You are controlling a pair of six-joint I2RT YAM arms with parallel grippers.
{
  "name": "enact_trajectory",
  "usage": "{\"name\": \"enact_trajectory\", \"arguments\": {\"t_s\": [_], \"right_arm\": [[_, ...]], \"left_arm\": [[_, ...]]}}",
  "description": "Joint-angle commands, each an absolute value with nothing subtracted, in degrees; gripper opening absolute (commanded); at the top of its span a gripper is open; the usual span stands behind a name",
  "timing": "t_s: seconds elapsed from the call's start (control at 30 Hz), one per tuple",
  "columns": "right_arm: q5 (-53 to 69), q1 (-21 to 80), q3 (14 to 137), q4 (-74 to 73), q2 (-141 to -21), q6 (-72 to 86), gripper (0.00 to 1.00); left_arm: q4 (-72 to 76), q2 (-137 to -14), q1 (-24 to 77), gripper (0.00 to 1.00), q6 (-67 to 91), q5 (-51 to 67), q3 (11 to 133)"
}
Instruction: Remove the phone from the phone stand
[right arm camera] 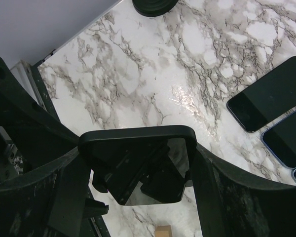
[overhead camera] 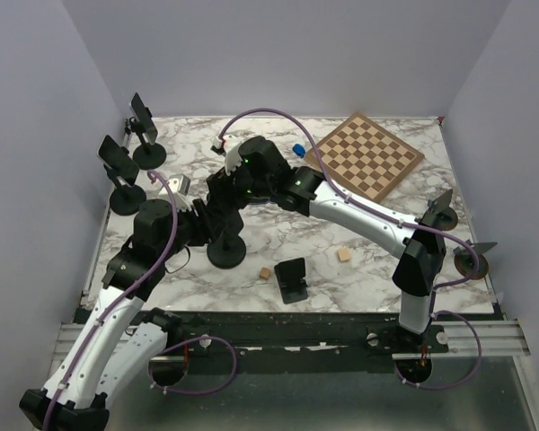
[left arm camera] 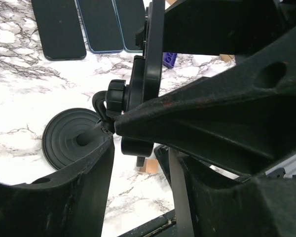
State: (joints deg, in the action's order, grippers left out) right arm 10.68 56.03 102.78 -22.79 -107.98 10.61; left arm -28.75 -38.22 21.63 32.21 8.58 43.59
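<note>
Your right jaws: clasped across the side edges of the phone point(right arm camera: 135, 148).
Phone sits mounted on the phone stand point(left arm camera: 64, 133); your left jaws straddle the lower end of its clamp, grip impossible to tell; desk point(right arm camera: 153, 64) beneath.

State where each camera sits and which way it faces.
Top external: above and behind the arm bases, looking down at the marble table; left arm and right arm show.
Left wrist: close beside the phone stand, angled down; left fingers show.
Right wrist: looking down on the phone between right fingers.
Both wrist views share the flat phones.
</note>
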Motion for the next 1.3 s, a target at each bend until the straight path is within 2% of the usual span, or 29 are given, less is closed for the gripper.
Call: {"name": "enact_trajectory", "arguments": {"t_s": [0.0, 0.6, 0.77, 0.83, 1.07, 1.17, 1.27], "right_arm": [[14.4, 56.2, 102.8, -25.6, -107.2, 13.0, 0.01], [20.6, 55.8, 102.6, -23.5, -107.8, 14.8, 0.01], [19.5, 55.8, 102.1, -22.9, -108.2, 15.2, 0.01], [16.9, 55.8, 101.3, -22.9, -107.8, 14.4, 0.01], [9.8, 55.0, 94.2, -18.8, -103.9, 9.8, 0.01], [17.1, 52.9, 91.8, -16.6, -103.1, 7.2, 0.01], [29.8, 49.4, 91.4, -15.2, -103.9, 7.1, 0.01]], "left_arm": [[-24.3, -39.8, 20.5, 0.55, 31.6, 11.9, 44.0], [-20.4, -38.7, 19.7, 0.39, 29.6, 12.8, 40.8], [-20.1, -37.3, 19.7, 0.20, 28.6, 12.4, 40.3], [-20.6, -36.2, 19.7, 0.00, 28.2, 11.6, 39.6], [-22.7, -31.3, 19.5, 0.00, 26.5, 15.1, 36.4], [-21.4, -28.9, 19.1, 0.00, 25.7, 19.6, 34.7], [-21.5, -28.2, 18.8, 0.00, 25.1, 23.3, 34.2]]}}
